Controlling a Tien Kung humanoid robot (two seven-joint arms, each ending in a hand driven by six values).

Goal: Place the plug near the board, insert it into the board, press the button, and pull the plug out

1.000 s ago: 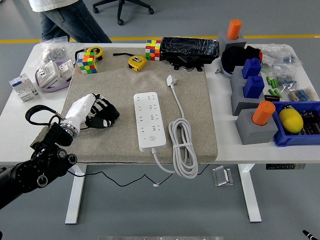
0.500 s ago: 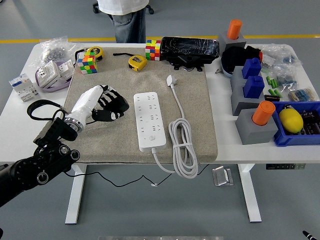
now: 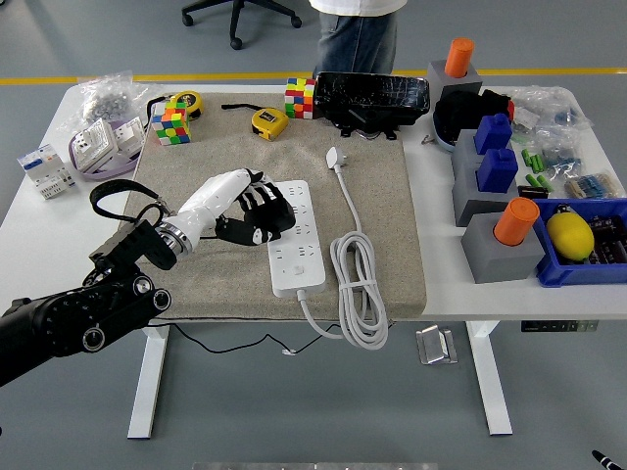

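- The board (image 3: pixel 291 238) is a white power strip, long and flat, lying socket-side up on the beige mat (image 3: pixel 392 196) with its long axis running from the mat's far side toward its near edge. Its upper left part is hidden under a hand.
- Rows of sockets show along its face, and a small round button sits near its near end.
- The plug (image 3: pixel 336 158) is black, held in the left hand over the board, apart from it and in no socket.
- The white cable (image 3: pixel 359 284) runs from the board's own plug along the board's right side, loops in a coil near the mat's front edge, and joins the board's near end.
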